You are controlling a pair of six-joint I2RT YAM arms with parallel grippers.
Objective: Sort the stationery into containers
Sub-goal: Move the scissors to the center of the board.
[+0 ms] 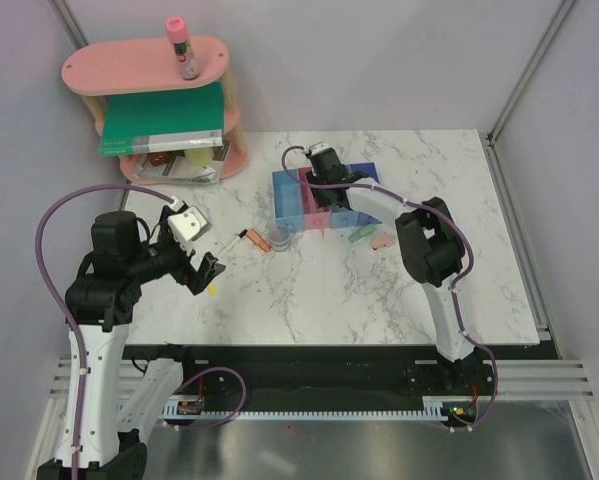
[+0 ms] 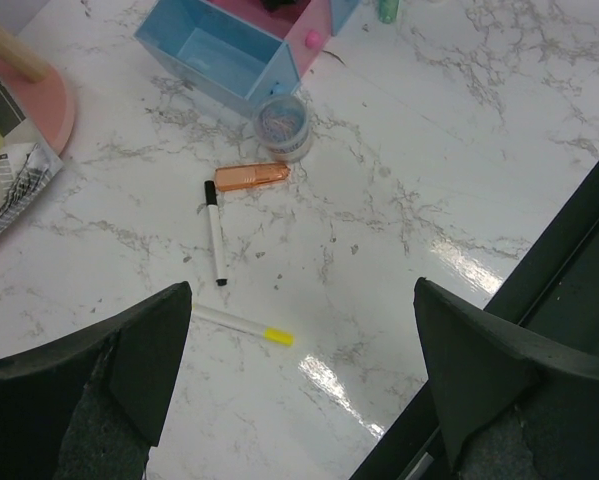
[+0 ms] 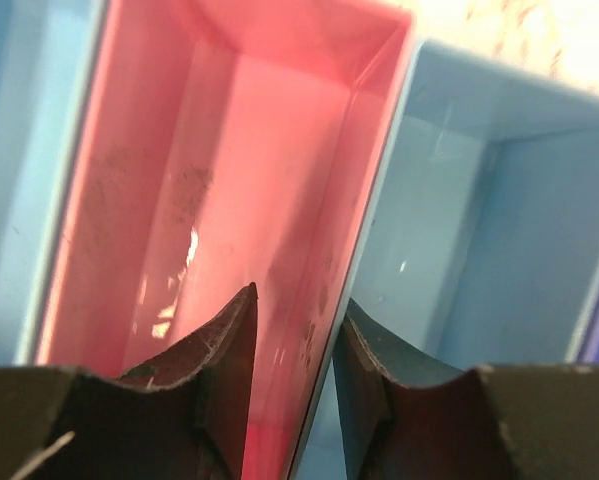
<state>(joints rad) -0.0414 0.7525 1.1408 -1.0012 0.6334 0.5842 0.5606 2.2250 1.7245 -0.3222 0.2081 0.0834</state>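
We see the black-and-white marker [image 2: 215, 233] lying flat on the worktop [image 1: 379, 290]. In the top view its long axis slants from near-left to far-right. Its far end is near the orange-tipped piece [image 2: 251, 176], which lies crosswise to it, just beside the clear round pot [image 2: 282, 125]. The pot stands at the near corner of the row of containers [image 1: 291, 200]. The thin yellow-tipped stick [image 2: 244, 325] lies flat nearer the left arm, its yellow end at the lower right in the left wrist view.

The left arm is folded at the elbow. The left end effector [image 2: 301, 290] hovers over the stick with its jaws spread wide, holding nothing.

The right arm reaches far across to the containers. The right end effector [image 3: 297, 300] points down, its jaws parted only a little. They sit over the wall between the pink bin [image 3: 229, 150] and a light blue bin [image 3: 499, 230], and we see only that wall between them.
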